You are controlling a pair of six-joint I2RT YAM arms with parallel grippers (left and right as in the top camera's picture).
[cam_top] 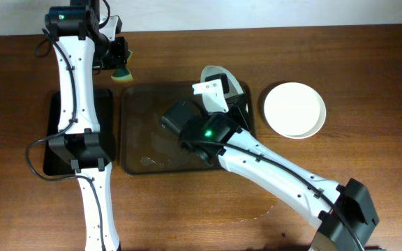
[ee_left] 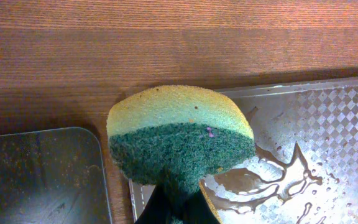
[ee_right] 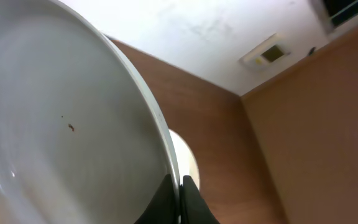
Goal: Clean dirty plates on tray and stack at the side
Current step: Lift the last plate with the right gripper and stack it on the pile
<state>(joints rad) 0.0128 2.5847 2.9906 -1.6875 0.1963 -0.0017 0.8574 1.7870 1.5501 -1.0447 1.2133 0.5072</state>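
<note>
My right gripper [ee_right: 180,193] is shut on the rim of a white plate [ee_right: 61,130] and holds it tilted up on edge over the right end of the wet tray [cam_top: 142,139]; the plate shows small dark specks. In the overhead view this plate [cam_top: 222,75] is mostly hidden by the right arm. My left gripper [ee_left: 176,208] is shut on a yellow and green sponge [ee_left: 179,134], held above the tray's far left corner; the sponge also shows in the overhead view [cam_top: 123,73]. A clean white plate [cam_top: 294,109] lies flat on the table right of the tray.
A dark shallow tray [cam_top: 54,132] lies left of the wet tray under the left arm. Water streaks lie on the tray floor [ee_left: 303,155]. The wooden table [cam_top: 368,84] extends to the right.
</note>
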